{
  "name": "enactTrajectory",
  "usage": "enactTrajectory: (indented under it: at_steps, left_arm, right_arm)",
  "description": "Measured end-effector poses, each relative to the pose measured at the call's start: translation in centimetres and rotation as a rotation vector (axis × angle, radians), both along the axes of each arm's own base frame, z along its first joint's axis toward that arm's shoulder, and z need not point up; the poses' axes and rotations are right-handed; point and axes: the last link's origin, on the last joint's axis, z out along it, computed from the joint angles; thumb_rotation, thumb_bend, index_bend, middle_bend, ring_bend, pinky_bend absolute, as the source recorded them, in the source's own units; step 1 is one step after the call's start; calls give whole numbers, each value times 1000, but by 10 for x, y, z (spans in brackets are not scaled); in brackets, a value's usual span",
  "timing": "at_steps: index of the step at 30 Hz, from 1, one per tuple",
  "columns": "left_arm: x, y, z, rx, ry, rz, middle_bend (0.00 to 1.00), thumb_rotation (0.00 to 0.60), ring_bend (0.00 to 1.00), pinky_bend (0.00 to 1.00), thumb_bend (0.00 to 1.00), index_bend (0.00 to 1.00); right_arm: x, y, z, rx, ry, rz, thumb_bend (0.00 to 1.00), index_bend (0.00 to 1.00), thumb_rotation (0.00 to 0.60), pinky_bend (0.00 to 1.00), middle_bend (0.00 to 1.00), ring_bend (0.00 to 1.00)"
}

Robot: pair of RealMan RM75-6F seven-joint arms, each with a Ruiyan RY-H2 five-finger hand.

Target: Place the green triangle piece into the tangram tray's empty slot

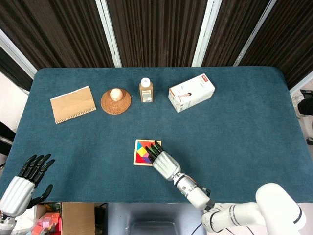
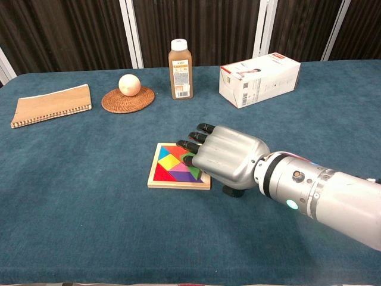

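Observation:
The wooden tangram tray (image 2: 156, 182) lies at the table's front centre, filled with coloured pieces. The green triangle piece (image 2: 194, 172) lies flat in the tray's right-hand corner, partly under my right hand (image 2: 229, 156). That hand stretches flat over the tray's right edge with its dark fingertips (image 2: 189, 145) on or just above the pieces and its thumb low beside the tray; it grips nothing. From the head view the same right hand (image 1: 164, 162) covers the tray (image 1: 139, 152) on its right side. My left hand (image 1: 22, 183) hangs off the table's front left corner, fingers apart and empty.
Along the back stand a tan notebook (image 1: 73, 104), a wicker coaster with a pale ball (image 1: 116, 100), a brown bottle (image 1: 145, 90) and a white box (image 1: 191, 92). Blue cloth covers the table (image 1: 244, 127).

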Motion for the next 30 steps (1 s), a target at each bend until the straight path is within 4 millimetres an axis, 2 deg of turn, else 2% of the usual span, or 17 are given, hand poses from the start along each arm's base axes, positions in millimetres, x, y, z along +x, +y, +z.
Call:
enactTrajectory:
  at_steps: [15, 22, 30]
  left_arm:
    - [0, -2, -1, -2, 6, 2, 0, 600, 0, 19, 452, 0]
    - [0, 0, -2, -4, 9, 5, 0, 600, 0, 19, 452, 0]
    - [0, 1, -4, -8, 16, 9, 0, 600, 0, 19, 452, 0]
  right_arm:
    - [-5, -2, 8, -5, -15, -7, 434, 334, 600, 0, 23, 0]
    - [-3, -10, 16, -34, -53, -24, 435, 257, 600, 0, 19, 0]
    - [-2, -25, 13, -70, -57, -76, 435, 202, 600, 0, 11, 0]
